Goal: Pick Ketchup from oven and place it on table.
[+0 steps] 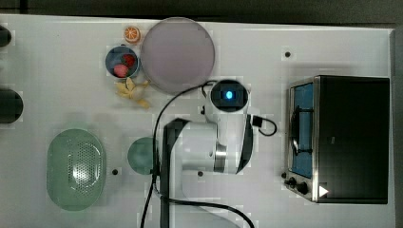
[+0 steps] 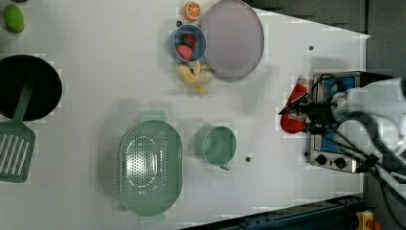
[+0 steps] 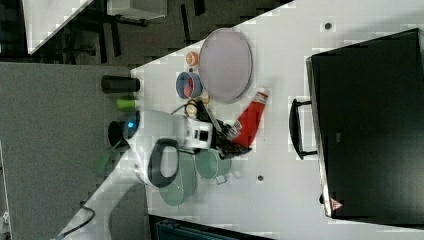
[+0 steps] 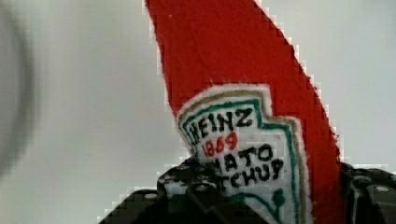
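gripper (image 3: 234, 136) clamps the ketchup (image 3: 250, 119), clear of the oven (image 3: 370, 125); placement on the table (image 3: 280, 165) remains.

One Ketchup bottle (image 3: 250, 121), one oven (image 1: 340, 138), one tabletop (image 1: 57, 95) and one robot arm (image 1: 223, 137) with one pincer (image 3: 235, 139). One grey plate (image 1: 177, 54), one blue bowl (image 1: 122, 61) holding two strawberries (image 1: 124, 65), one orange half (image 1: 132, 33) and one peeled banana (image 1: 132, 92). One green colander (image 1: 76, 168), one green cup (image 2: 219, 145), one black pan (image 2: 28, 86), one green spatula (image 2: 15, 143) and one small green fruit (image 2: 14, 18).
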